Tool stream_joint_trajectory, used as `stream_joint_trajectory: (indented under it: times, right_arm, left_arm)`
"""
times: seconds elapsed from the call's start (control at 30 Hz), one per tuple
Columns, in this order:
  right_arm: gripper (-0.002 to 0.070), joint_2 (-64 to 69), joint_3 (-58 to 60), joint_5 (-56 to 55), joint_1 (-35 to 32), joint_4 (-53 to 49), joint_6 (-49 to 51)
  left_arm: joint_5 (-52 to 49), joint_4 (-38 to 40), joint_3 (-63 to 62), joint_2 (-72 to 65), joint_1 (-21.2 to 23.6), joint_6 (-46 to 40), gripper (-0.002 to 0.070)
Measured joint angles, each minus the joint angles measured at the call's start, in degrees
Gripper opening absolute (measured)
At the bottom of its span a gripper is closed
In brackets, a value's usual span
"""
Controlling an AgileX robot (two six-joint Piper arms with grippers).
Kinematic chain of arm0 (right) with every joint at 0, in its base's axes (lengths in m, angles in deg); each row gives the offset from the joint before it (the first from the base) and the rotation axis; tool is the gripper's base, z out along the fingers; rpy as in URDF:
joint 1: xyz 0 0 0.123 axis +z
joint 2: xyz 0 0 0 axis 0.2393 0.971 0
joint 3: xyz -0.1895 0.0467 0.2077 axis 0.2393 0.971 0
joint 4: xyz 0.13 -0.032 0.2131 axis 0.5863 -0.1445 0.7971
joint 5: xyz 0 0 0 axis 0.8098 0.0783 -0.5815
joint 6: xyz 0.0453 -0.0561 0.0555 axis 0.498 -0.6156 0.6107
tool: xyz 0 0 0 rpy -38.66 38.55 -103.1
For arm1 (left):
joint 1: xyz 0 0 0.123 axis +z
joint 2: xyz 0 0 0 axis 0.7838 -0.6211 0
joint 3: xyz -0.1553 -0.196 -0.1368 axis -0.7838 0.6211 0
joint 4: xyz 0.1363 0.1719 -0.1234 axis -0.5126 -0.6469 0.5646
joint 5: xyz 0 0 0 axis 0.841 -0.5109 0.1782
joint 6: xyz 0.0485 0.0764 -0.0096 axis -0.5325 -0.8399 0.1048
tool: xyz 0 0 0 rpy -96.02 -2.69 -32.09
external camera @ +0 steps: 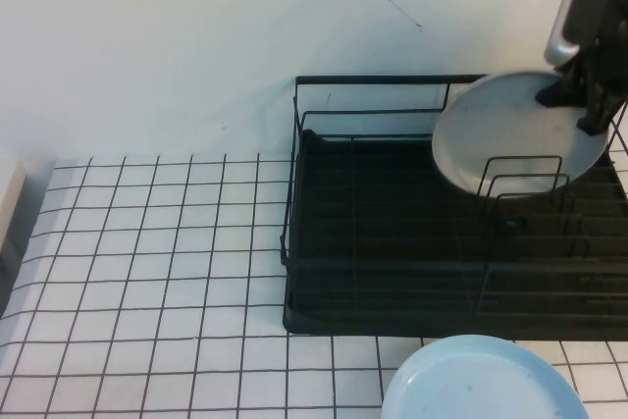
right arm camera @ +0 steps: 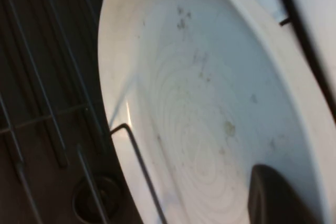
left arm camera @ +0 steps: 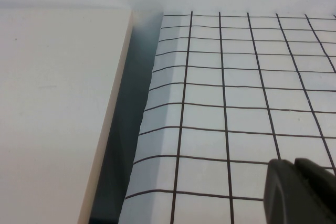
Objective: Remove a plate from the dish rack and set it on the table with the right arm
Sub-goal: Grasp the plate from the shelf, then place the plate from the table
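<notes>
The plate [external camera: 510,134] leans in the dish rack [external camera: 392,272] directly under our right gripper [external camera: 579,105], clamped on its far rim (left gripper [left arm camera: 299,192]: parked, grip state indeterminate).

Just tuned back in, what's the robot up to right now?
The right gripper is at the far right end of the dish rack, clamped on the rim of the pale grey plate, which leans among the wire dividers, not yet out. The left gripper sits over the gridded table, off to the left. A light blue plate lies in front of the rack.
</notes>
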Motion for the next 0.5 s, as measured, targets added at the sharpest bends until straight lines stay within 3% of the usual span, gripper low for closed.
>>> stream_joint_trajectory:
  times: [0.33,0.5]
  right_arm:
    - [0.012,-19.18,-1.14,7.96,-0.1,-8.41,16.62]
    - [0.012,-26.57,-1.11,22.06,-2.54,-6.97,38.45]
  left_arm:
    - [0.0,0.0,0.0,0.0,0.0,0.0,-0.0004]
    - [0.0,0.0,0.0,0.0,0.0,0.0,-0.0004]
